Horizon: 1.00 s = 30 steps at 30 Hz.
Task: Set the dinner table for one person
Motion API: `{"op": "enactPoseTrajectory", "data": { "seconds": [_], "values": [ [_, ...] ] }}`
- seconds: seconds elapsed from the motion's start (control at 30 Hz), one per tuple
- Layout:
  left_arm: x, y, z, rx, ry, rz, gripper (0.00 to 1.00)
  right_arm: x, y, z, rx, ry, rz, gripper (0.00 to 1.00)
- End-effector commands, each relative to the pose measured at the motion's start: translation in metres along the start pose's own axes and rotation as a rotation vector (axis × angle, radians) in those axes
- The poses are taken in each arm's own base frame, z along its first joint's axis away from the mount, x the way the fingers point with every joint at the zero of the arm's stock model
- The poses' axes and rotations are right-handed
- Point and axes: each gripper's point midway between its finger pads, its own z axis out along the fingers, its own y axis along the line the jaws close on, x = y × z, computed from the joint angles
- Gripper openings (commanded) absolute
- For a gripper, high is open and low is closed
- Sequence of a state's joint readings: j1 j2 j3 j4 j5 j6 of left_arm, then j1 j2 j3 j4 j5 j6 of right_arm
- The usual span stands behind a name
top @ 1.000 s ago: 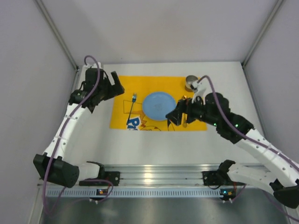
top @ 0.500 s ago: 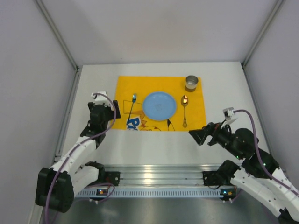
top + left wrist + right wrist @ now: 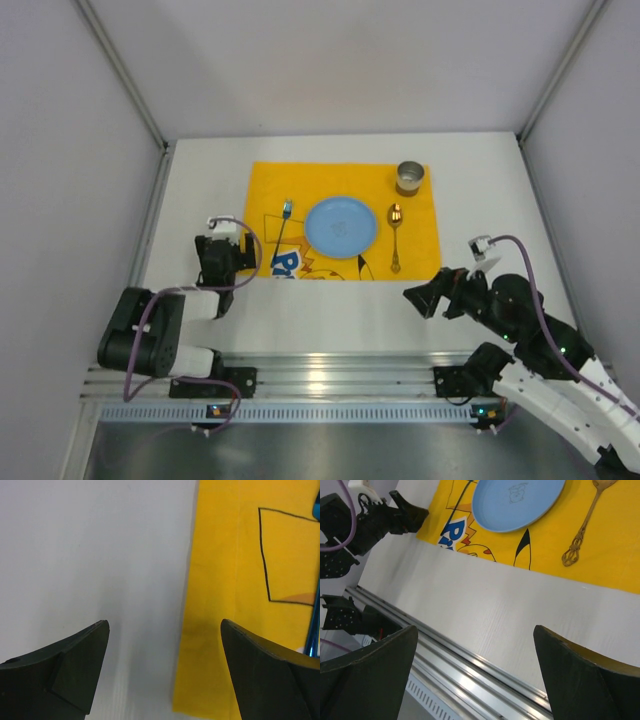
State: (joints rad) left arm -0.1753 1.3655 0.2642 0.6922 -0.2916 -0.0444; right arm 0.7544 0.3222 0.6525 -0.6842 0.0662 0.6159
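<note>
The white dinner table [image 3: 330,310] carries a yellow printed mat [image 3: 420,225]. On the mat lie a blue plate [image 3: 341,225], a blue-handled fork [image 3: 281,226] to its left, a gold spoon [image 3: 396,238] to its right and a metal cup [image 3: 410,178] at the far right corner. The plate [image 3: 517,502] and spoon [image 3: 585,522] show in the right wrist view. My left gripper [image 3: 238,255] is open and empty, low at the mat's left edge [image 3: 200,630]. My right gripper [image 3: 420,298] is open and empty, over bare table in front of the mat's right corner.
An aluminium rail [image 3: 330,375] runs along the near table edge and also shows in the right wrist view [image 3: 470,675]. Grey walls enclose the table on three sides. The left arm's body [image 3: 150,330] is folded back at the near left.
The left arm has folded back toward its base, its gripper now low at the mat's near left corner. The right arm, pulled back off the mat earlier, has barely moved since.
</note>
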Motion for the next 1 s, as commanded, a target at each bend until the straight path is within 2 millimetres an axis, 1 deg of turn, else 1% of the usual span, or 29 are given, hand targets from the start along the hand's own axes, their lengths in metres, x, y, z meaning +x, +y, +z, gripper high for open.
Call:
{"op": "enactPoseTrajectory", "data": {
  "seconds": [0.0,0.03,0.07,0.1,0.13,0.17,0.27,0.43,0.6,0.63,0.67,0.7,0.73,0.77,0.8,0.83,0.87,0.93,0.97],
  "values": [
    [-0.067,-0.004,0.029,0.026,-0.211,0.003,0.99,-0.013,0.013,-0.016,-0.046,-0.029,0.015,1.0],
    [-0.062,-0.003,0.033,0.036,-0.202,0.002,0.99,-0.011,0.012,-0.015,-0.045,-0.022,0.017,1.0],
    [-0.064,0.001,0.036,0.03,-0.217,-0.017,0.99,-0.01,0.013,-0.016,-0.053,-0.018,0.014,1.0],
    [-0.059,0.016,0.04,0.003,-0.209,-0.088,0.99,-0.01,0.014,-0.017,-0.059,-0.018,0.013,1.0],
    [-0.061,0.016,0.039,0.035,-0.225,-0.12,0.99,-0.01,0.014,-0.017,-0.058,-0.02,0.013,1.0],
    [-0.05,0.018,0.033,0.045,-0.225,-0.14,0.99,-0.01,0.013,-0.018,-0.055,-0.018,0.013,1.0],
    [-0.054,0.016,0.031,0.065,-0.249,-0.145,0.99,-0.011,0.012,-0.02,-0.048,-0.023,0.011,1.0],
    [-0.053,0.015,0.034,0.069,-0.237,-0.132,0.99,-0.007,0.005,-0.018,-0.027,-0.024,0.0,1.0],
    [-0.053,0.014,0.033,0.071,-0.24,-0.13,0.99,-0.018,-0.004,-0.015,0.042,-0.062,-0.007,1.0],
    [-0.054,0.015,0.033,0.069,-0.241,-0.131,0.99,-0.017,-0.008,-0.016,0.061,-0.061,-0.008,1.0],
    [-0.054,0.014,0.033,0.071,-0.241,-0.131,0.99,-0.019,-0.017,-0.017,0.107,-0.083,0.002,1.0],
    [-0.054,0.014,0.033,0.071,-0.241,-0.131,0.99,-0.016,-0.027,-0.017,0.15,-0.087,0.011,1.0],
    [-0.054,0.015,0.033,0.069,-0.241,-0.131,0.99,-0.009,-0.041,-0.023,0.207,-0.081,0.017,1.0],
    [-0.054,0.014,0.033,0.071,-0.241,-0.131,0.99,-0.013,-0.062,-0.027,0.314,-0.14,0.075,1.0],
    [-0.054,0.014,0.033,0.071,-0.241,-0.131,0.99,-0.009,-0.075,-0.033,0.38,-0.158,0.128,1.0],
    [-0.054,0.015,0.033,0.069,-0.241,-0.129,0.99,-0.019,-0.079,-0.041,0.387,-0.232,0.152,1.0],
    [-0.054,0.015,0.034,0.069,-0.241,-0.131,0.99,-0.025,-0.081,-0.044,0.394,-0.278,0.181,1.0],
    [-0.054,0.014,0.033,0.071,-0.241,-0.129,0.99,-0.042,-0.09,-0.056,0.423,-0.423,0.311,1.0],
    [-0.054,0.014,0.033,0.071,-0.243,-0.129,0.99,-0.047,-0.091,-0.059,0.423,-0.454,0.325,1.0]
  ]
}}
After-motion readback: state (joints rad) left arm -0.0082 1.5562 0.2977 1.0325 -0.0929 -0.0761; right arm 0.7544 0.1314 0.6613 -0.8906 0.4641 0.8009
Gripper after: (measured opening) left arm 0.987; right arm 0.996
